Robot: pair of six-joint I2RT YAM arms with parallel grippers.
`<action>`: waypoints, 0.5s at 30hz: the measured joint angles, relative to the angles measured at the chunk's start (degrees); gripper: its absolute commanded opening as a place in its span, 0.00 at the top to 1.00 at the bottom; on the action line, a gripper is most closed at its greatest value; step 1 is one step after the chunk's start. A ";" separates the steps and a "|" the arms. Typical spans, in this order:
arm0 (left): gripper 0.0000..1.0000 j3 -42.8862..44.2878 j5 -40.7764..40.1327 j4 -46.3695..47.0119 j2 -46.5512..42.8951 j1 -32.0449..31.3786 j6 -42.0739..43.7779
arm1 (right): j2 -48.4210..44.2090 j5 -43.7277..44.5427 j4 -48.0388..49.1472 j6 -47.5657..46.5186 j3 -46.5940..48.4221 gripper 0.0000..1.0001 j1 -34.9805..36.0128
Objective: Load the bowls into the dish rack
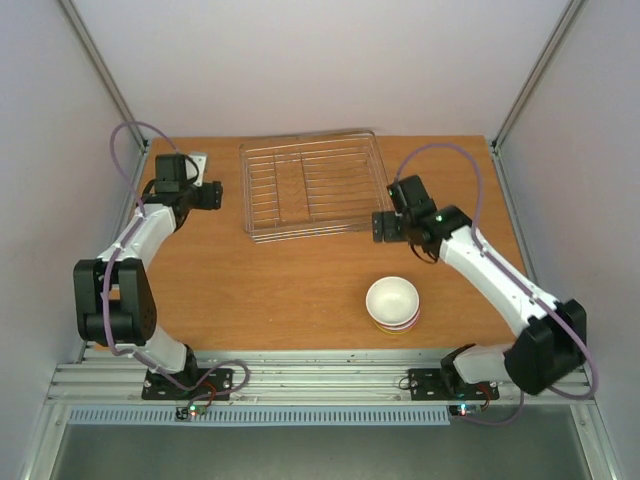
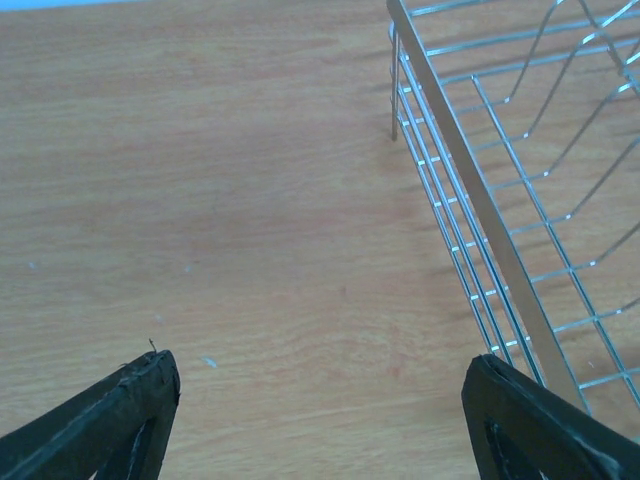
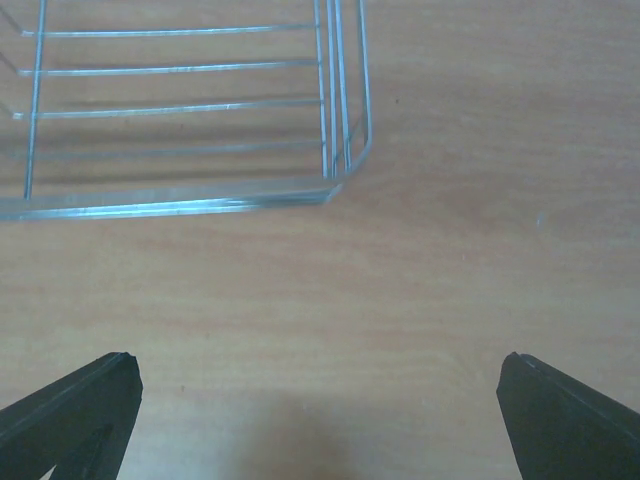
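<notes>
Bowls [image 1: 392,303] sit stacked, apart from right fingers [image 3: 565,412].

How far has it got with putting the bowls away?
Nothing is loaded yet: the dish rack is empty. Nothing is in hand either; the left pincer and right pincer are both open beside the rack. The stacked bowls sit apart, all yet to load.
</notes>
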 measured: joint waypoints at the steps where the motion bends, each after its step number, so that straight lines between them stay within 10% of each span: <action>1: 0.21 -0.37 0.24 0.09 0.02 0.00 0.00 | -1.68 0.52 -0.07 0.39 -1.75 0.01 1.18; 6: 0.21 -1.20 0.70 0.28 0.61 0.00 -0.11 | -15.74 -1.60 -0.33 1.53 -8.90 0.03 2.03; 15: 0.20 -1.20 1.05 0.48 2.69 0.00 -0.46 | -21.57 -2.97 -11.34 2.51 -6.34 0.53 2.80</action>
